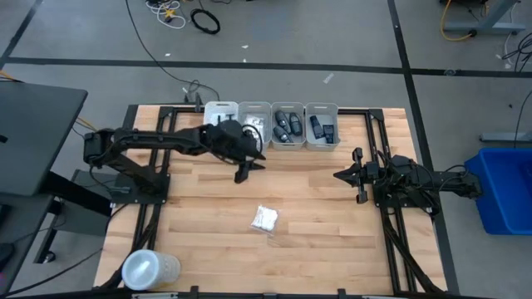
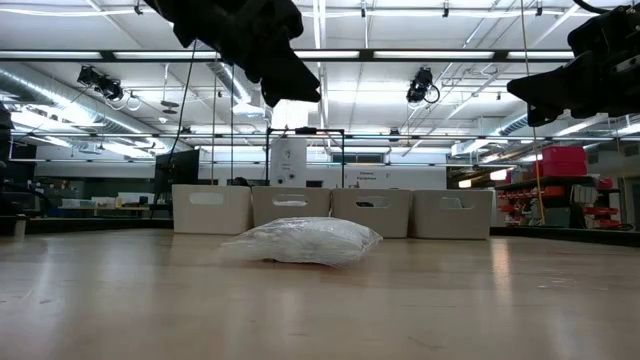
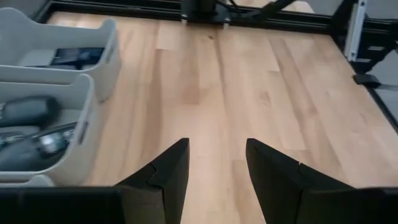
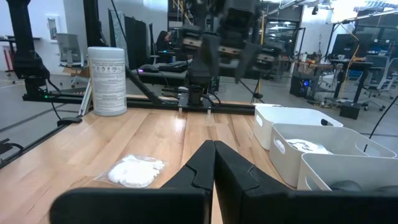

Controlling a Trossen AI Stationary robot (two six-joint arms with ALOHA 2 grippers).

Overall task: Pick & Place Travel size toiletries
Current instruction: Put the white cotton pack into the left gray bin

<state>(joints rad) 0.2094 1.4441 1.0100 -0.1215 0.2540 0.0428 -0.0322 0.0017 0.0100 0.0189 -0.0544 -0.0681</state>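
Wooden tabletop (image 1: 199, 208) carries four bins (image 1: 271, 124) along its far edge, already holding toiletries. One white packet (image 1: 265, 218) lies mid-table, apparently left to move. Left gripper (image 1: 247, 170) hangs open and empty near the bins; right gripper (image 1: 353, 175) waits shut at the right.

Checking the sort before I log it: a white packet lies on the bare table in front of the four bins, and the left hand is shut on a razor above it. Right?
Not quite. The left hand is open and empty, as the left wrist view shows. The white packet does lie on the table before the four bins.
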